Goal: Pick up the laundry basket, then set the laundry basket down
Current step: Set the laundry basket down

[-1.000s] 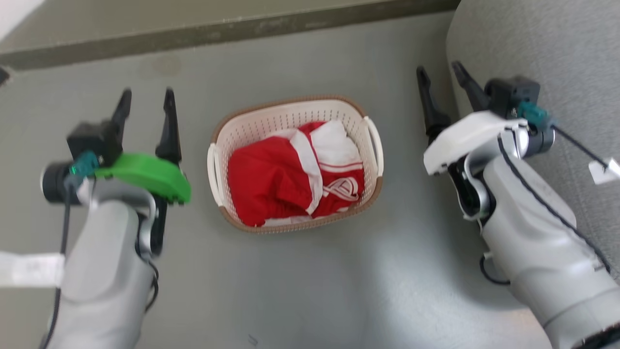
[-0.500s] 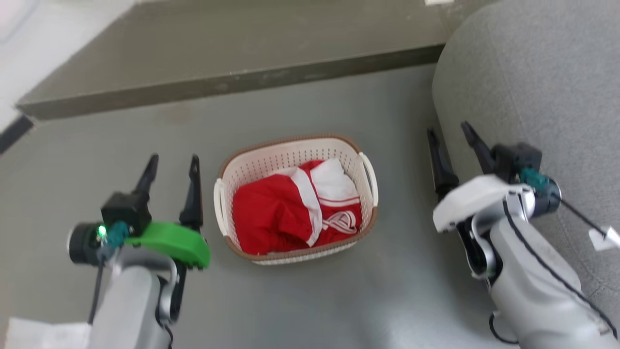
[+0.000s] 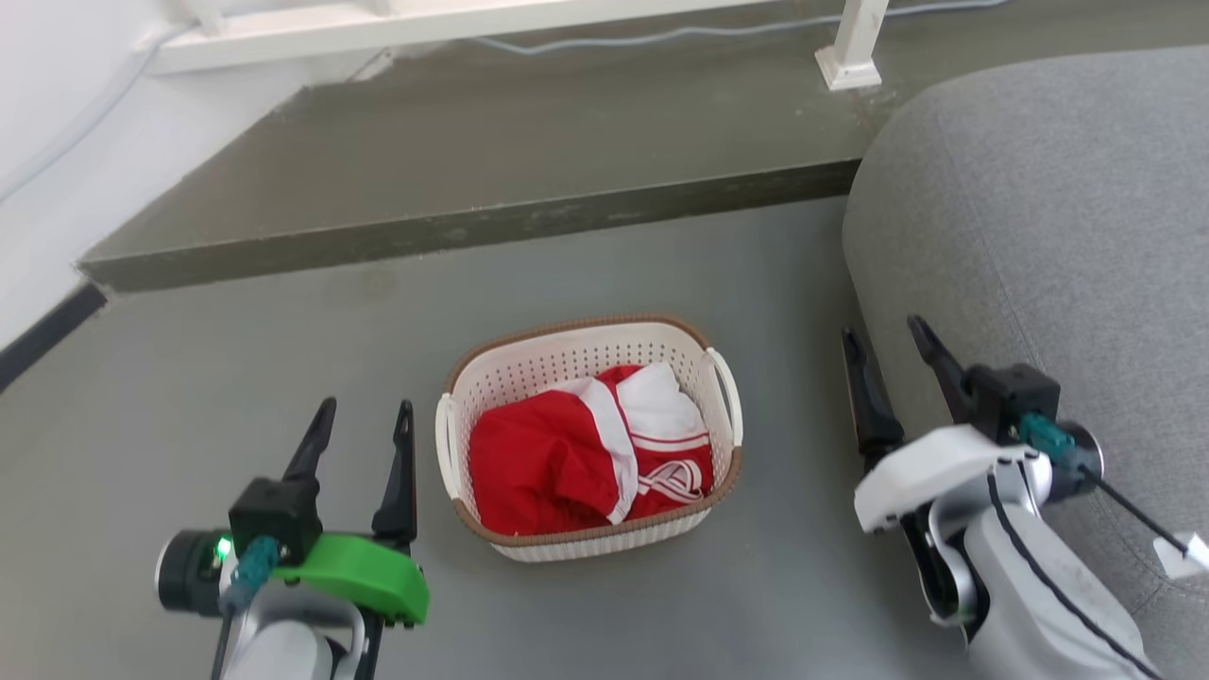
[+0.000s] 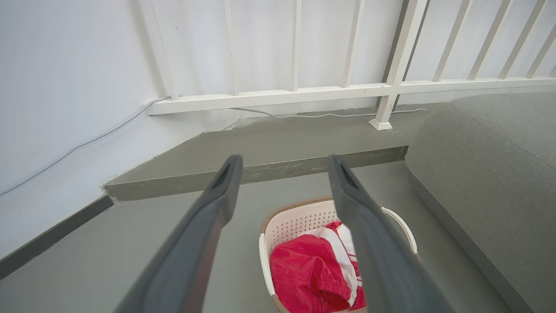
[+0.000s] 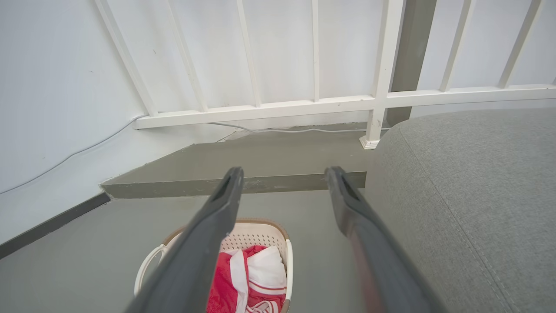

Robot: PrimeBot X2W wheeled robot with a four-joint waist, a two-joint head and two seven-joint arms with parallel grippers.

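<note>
Your left gripper (image 3: 367, 408) is released, fingers spread and holding nothing. The laundry basket (image 3: 567, 361) sits on the floor (image 3: 236, 359) just to its right, untouched. Your right gripper (image 3: 882, 331) is likewise spread and empty, with the basket apart on its left and the grey sofa (image 3: 1039, 236) close on its right. A red and white garment (image 3: 567, 463) lies in the basket.

On my feed the grey floor (image 3: 236, 378) carries the laundry basket (image 3: 567, 364), standing upright, with a grey sofa (image 3: 1039, 208) near its right side and a raised step (image 3: 472, 161) beyond.
</note>
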